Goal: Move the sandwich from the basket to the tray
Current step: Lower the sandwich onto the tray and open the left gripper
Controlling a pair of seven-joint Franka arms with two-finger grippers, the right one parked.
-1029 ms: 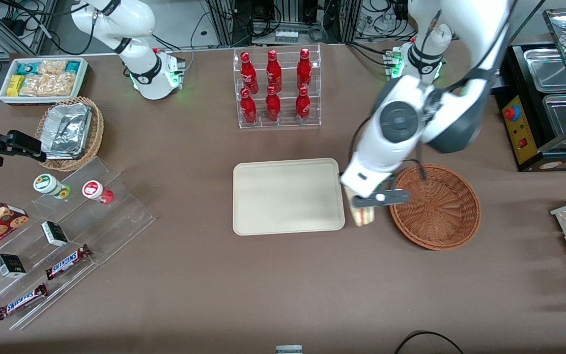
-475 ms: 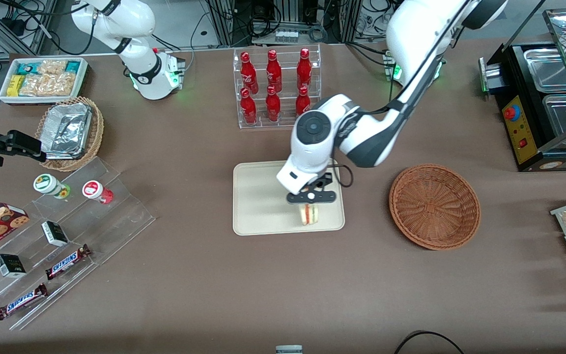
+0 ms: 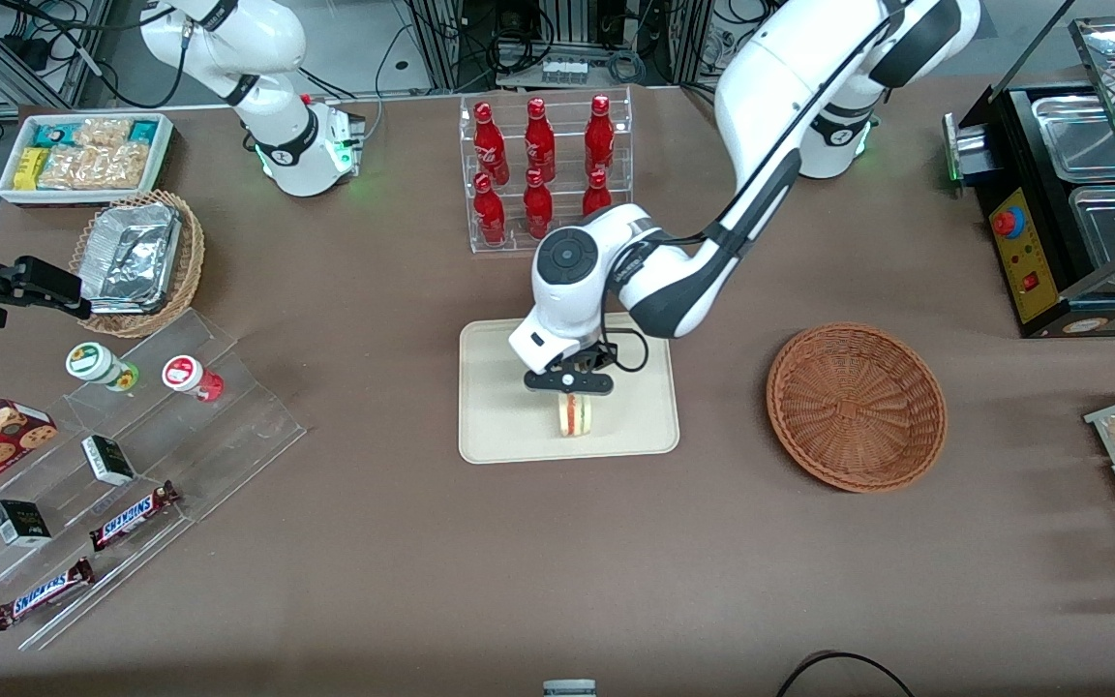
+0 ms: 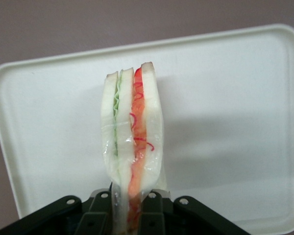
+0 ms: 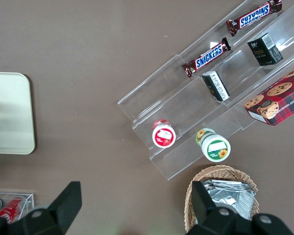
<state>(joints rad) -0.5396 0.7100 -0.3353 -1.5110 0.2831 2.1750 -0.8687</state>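
Note:
My left gripper (image 3: 569,384) is shut on the sandwich (image 3: 574,415) and holds it over the cream tray (image 3: 499,407), near the tray's edge closest to the front camera. In the left wrist view the sandwich (image 4: 132,132) stands on edge, white bread with green and red filling, pinched at its end between the black fingers (image 4: 154,210), with the tray (image 4: 225,107) beneath it. I cannot tell if the sandwich touches the tray. The reddish-brown wicker basket (image 3: 856,407) sits beside the tray, toward the working arm's end of the table, with nothing in it.
A clear rack of red bottles (image 3: 543,174) stands farther from the front camera than the tray. Toward the parked arm's end are a clear stepped display (image 3: 132,465) with snack bars and cups, a lighter basket of foil containers (image 3: 136,259) and a white snack bin (image 3: 83,155).
My left gripper has carried the sandwich from the gap between basket and tray to over the tray, moving toward the parked arm's end of the table.

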